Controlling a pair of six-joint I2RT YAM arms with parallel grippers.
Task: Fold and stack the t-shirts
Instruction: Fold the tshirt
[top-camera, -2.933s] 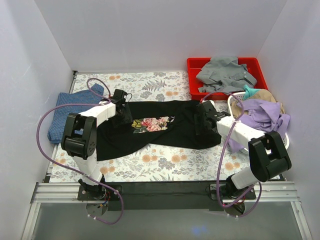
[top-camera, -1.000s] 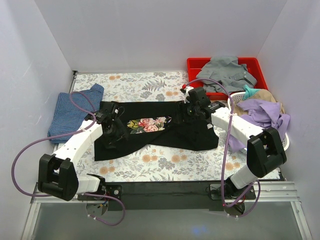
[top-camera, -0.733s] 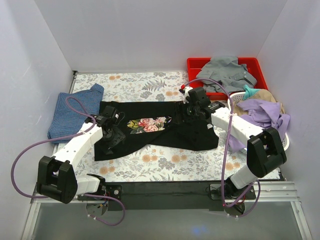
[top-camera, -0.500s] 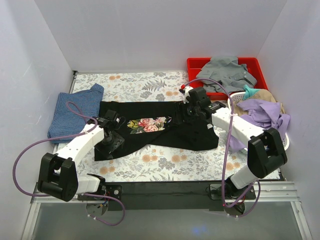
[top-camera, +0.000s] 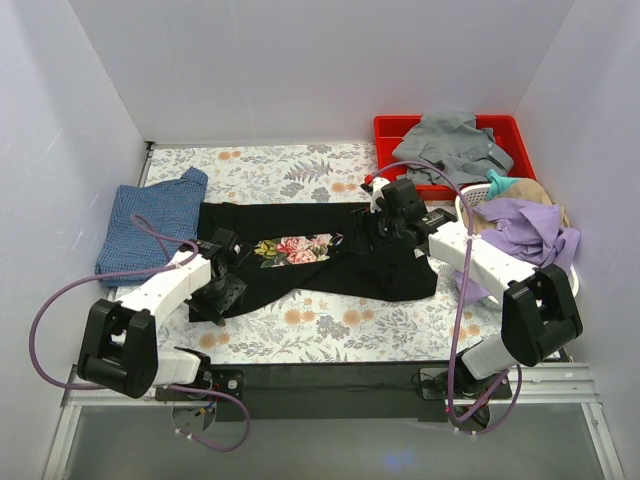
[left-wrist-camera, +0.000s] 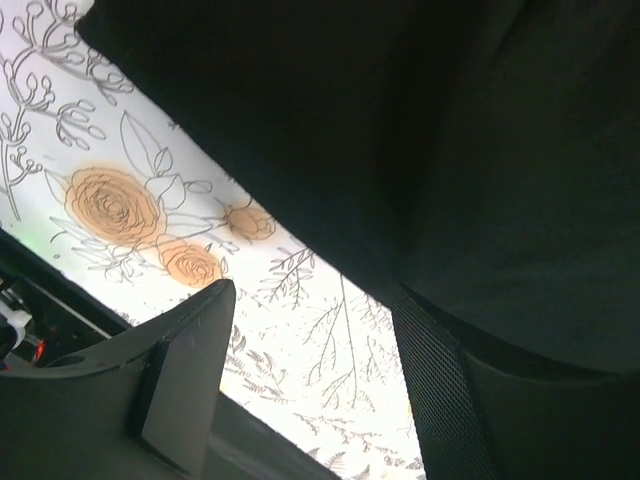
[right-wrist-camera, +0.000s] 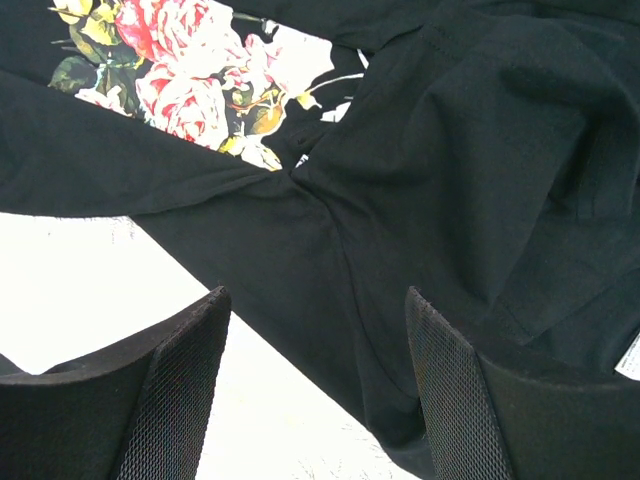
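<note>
Left gripper (top-camera: 220, 293) has slid nearward to near-left hem of large black rose-print cloth t-shirt (top-camera: 330, 265), jaws apart, empty. Right gripper (top-camera: 370, 232) stays over its right half, jaws apart. Likely lining up next fold. Shirt mid-table on floral-print tablecloth (top-camera: 340, 325); mottled blue t-shirt (top-camera: 140, 225) at left; white walls (top-camera: 300, 70).

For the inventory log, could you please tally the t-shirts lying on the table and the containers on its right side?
T-shirts: 2 (black t-shirt, blue t-shirt)
Containers: 2 (red bin, white basket)
Total: 4
</note>
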